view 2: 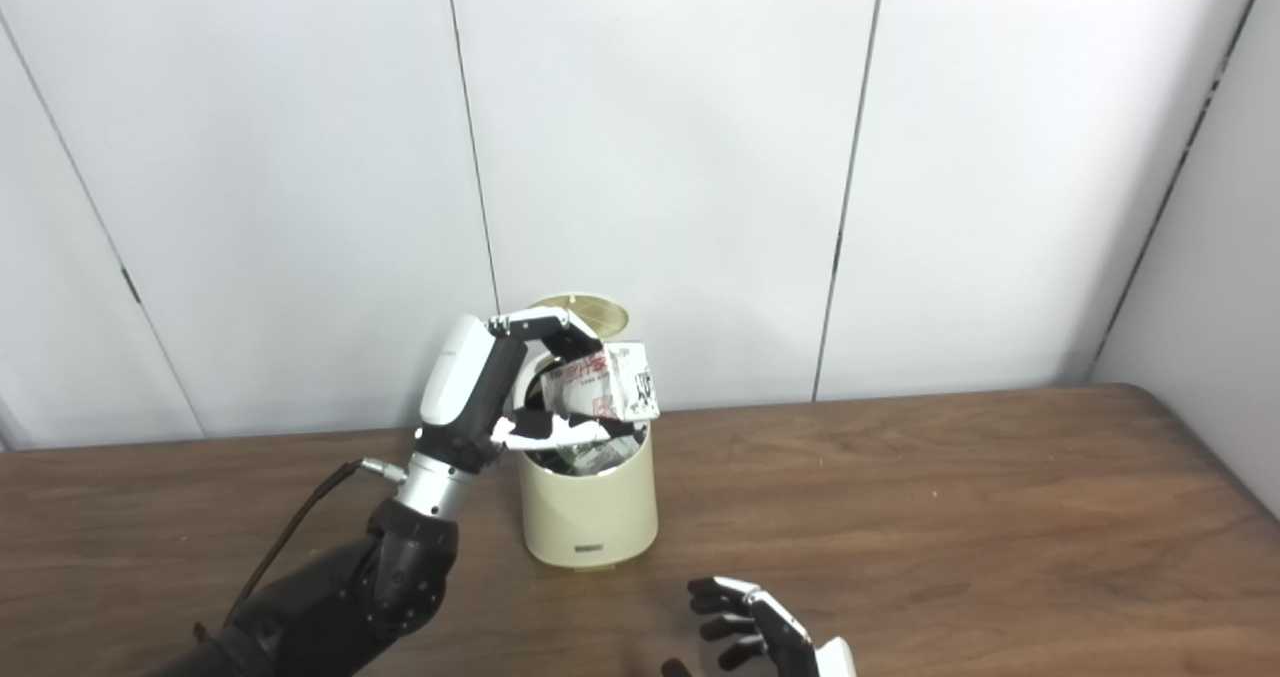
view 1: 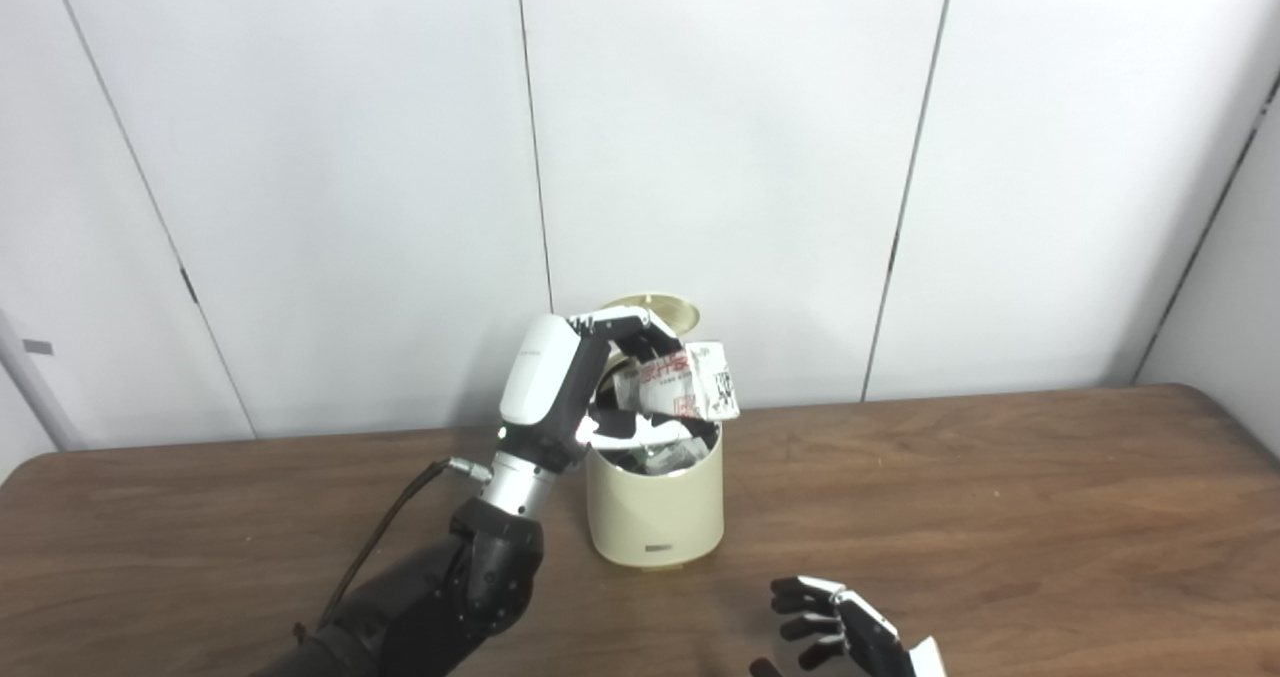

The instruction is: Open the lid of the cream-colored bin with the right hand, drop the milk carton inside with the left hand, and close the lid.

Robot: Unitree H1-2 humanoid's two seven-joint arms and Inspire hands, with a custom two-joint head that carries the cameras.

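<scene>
1. We see our left hand (view 1: 560, 382) raised over the cream-colored bin (view 1: 655, 507), its fingers and thumb closed around the milk carton (view 1: 690, 382).
2. The carton lies roughly on its side, just above the bin's open mouth, with its right end jutting past the rim.
3. The bin's lid (view 2: 585, 309) stands tipped up behind the carton.
4. Our right hand (view 2: 765, 637) sits low near the bottom edge, above the wooden table (view 1: 1000, 517), well apart from the bin, fingers loosely curled and apart, holding nothing.
</scene>
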